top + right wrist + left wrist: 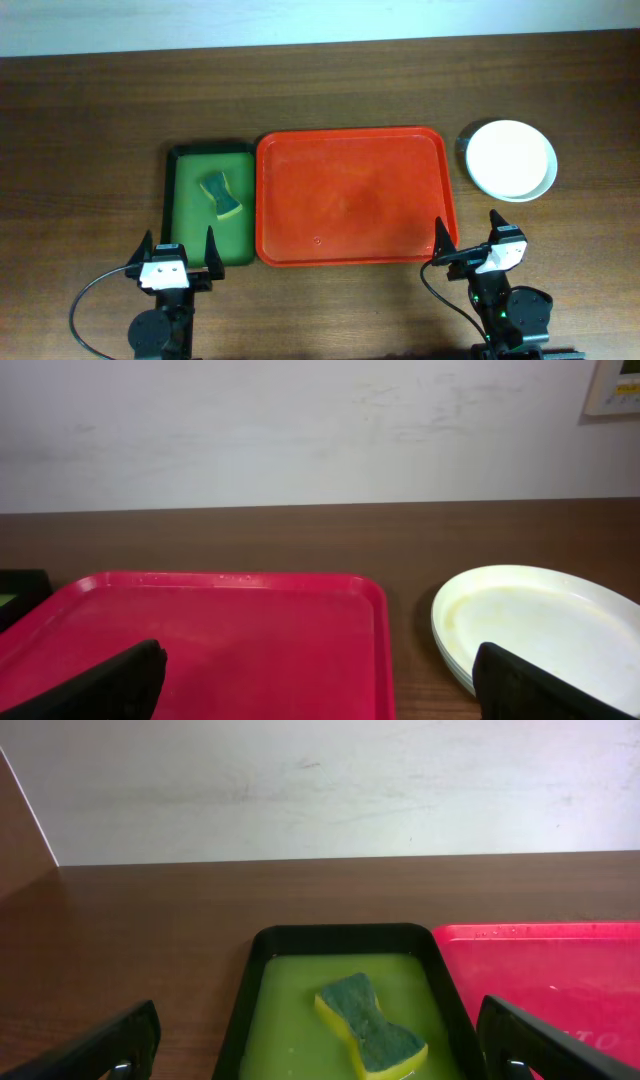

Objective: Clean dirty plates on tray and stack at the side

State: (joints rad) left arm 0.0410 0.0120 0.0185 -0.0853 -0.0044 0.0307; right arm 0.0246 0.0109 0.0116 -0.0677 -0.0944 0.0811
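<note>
The red tray (350, 195) lies in the middle of the table with nothing on it; it also shows in the right wrist view (220, 630) and the left wrist view (560, 970). The plates (511, 159) sit stacked to the right of the tray, cream-white one on top, the lower ones mostly hidden; the stack shows in the right wrist view (540, 620). My left gripper (181, 253) is open and empty at the near end of the green tray. My right gripper (466, 240) is open and empty by the red tray's near right corner.
A smaller green tray (190, 215) with a black rim lies left of the red tray and holds a yellow-green sponge (222, 195), also seen in the left wrist view (372, 1038). A pale wall stands behind the table's far edge.
</note>
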